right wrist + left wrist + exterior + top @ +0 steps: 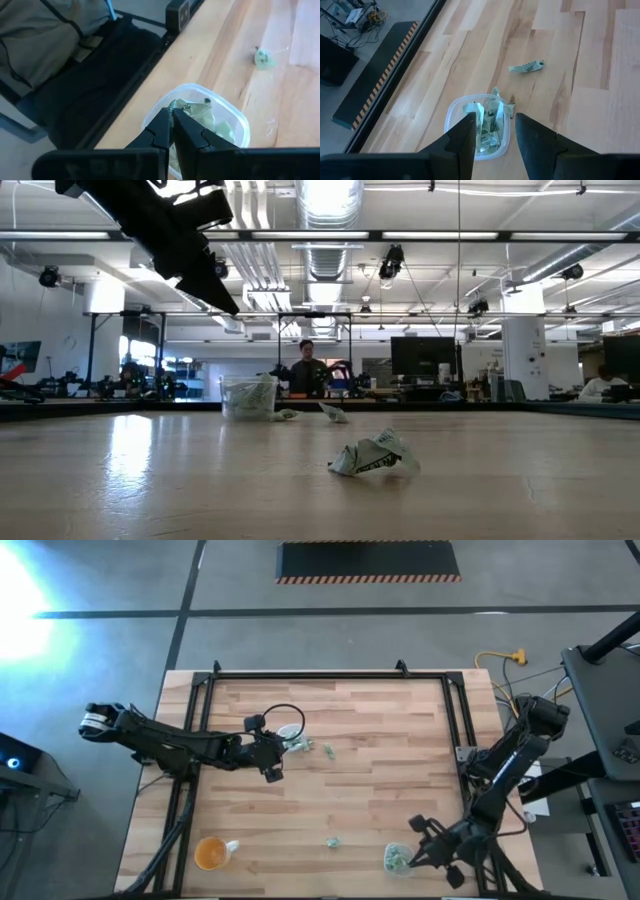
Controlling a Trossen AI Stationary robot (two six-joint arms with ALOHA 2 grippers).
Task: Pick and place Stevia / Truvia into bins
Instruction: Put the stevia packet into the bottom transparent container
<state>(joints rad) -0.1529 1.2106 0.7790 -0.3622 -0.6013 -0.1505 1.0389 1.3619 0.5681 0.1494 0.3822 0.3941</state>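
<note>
Packets fill two clear bins: one [290, 732] at the table's far middle, one [396, 858] near the right front edge. Loose packets lie beside the far bin [327, 750] and mid-front [333, 841]. The left gripper [492, 131] hovers over the far bin, jaws parted and empty; the right gripper [172, 114], over the other bin, is closed, pinching nothing clearly visible.

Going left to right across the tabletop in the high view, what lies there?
Orange-tinted cup → left pincer → clear bin near it → loose packet → crumpled packet → second clear bin → right pincer.
</note>
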